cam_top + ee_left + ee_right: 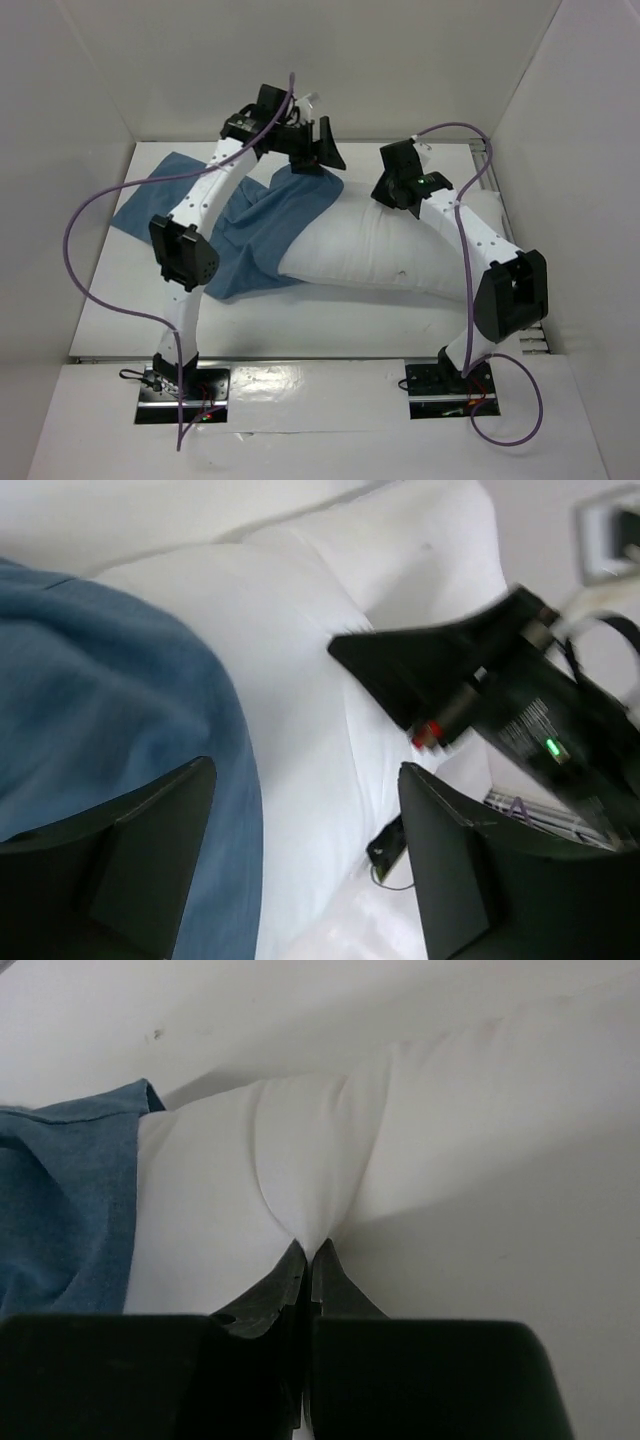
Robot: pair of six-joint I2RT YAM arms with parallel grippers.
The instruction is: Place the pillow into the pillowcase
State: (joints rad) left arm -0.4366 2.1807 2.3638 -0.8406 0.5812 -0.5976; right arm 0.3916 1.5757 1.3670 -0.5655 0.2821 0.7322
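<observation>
Right hand (308, 1252): fingers pressed together, pinching a fold of the pillow (250, 1180). Left hand (305, 775): fingers spread, holding nothing, above the pillow's 10 o'clock end. Pillow: lies across the surface (330, 320). Pillowcase (240, 235): at the pillow's 9 o'clock, overlapping that end.

We see the pillow (400, 255) lying across the table's (300, 330) middle and right; the pillowcase (255, 235) lies left, overlapping the pillow's left end.
</observation>
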